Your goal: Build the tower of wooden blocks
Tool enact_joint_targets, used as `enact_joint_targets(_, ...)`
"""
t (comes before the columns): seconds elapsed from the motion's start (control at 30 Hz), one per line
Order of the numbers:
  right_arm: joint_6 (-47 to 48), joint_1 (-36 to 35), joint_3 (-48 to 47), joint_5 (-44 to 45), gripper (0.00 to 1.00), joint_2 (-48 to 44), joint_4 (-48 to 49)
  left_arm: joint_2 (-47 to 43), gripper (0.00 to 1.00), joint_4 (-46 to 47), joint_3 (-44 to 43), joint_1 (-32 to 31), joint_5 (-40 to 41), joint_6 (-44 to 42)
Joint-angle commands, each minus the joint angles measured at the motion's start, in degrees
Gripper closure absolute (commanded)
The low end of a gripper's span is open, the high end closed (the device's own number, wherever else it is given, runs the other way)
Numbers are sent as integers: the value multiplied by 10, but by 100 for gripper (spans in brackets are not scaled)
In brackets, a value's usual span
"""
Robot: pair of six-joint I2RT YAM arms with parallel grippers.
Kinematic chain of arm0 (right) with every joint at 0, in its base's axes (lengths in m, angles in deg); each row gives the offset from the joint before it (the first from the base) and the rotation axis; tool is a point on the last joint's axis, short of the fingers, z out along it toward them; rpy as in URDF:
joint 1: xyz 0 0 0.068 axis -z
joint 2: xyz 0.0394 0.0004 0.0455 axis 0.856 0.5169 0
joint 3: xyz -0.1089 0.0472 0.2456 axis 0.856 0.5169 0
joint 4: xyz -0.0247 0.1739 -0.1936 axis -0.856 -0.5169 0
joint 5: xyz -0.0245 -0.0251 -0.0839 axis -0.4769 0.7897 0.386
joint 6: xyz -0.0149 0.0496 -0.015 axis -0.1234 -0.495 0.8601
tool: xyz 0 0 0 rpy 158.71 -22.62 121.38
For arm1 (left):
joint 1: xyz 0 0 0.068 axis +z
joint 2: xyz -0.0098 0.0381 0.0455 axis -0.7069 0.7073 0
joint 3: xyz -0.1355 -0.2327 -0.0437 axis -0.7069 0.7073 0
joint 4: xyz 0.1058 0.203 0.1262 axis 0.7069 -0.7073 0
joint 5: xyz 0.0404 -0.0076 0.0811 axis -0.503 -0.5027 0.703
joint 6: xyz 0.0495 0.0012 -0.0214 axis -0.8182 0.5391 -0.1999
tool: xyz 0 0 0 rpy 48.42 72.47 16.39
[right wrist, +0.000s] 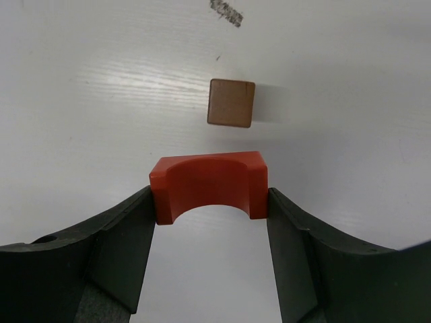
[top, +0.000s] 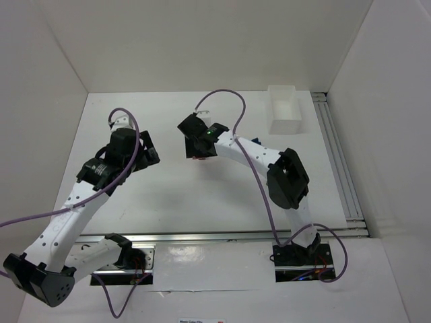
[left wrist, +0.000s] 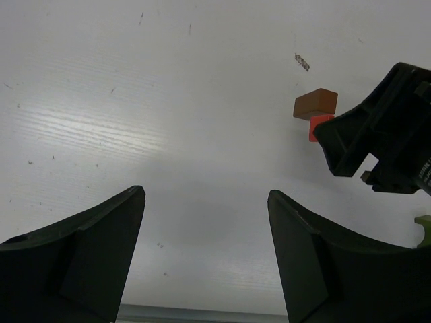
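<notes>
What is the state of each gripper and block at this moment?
left gripper: open, empty
right gripper: shut on red block
red block: gripped, apart from brown block
brown block: on table, free, nothing stacked on it

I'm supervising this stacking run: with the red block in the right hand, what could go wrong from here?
The right hand grips the red notched block only at its fingertips, so it might twist or slip. The brown block just beyond it is narrower and loose; an off-centre placement could shove it aside or leave the red piece tipping.
</notes>
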Motion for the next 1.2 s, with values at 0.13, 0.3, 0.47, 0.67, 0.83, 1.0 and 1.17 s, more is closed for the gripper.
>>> enact_joint_targets(0.13,-34,17,-63,36,39,41,-17,-14,14,5,6,9,10,-1)
enact_joint_targets(0.3,-41,22,-68,54,39,48,-12,-14,14,5,6,9,10,-1)
enact_joint_targets(0.47,-41,28,-81,59,39,68,-17,-8,14,5,6,9,5,-1)
enact_joint_targets(0.67,-41,28,-87,59,39,73,-18,-8,14,5,6,9,5,-7)
enact_joint_targets(0.83,-46,28,-94,65,38,79,-18,-3,14,5,6,9,5,-7)
enact_joint_targets(1.0,-46,28,-99,65,38,85,-18,-3,14,5,6,9,5,-7)
enact_joint_targets(1.17,-46,28,-112,65,36,90,-23,-3,14,10,6,14,5,-12)
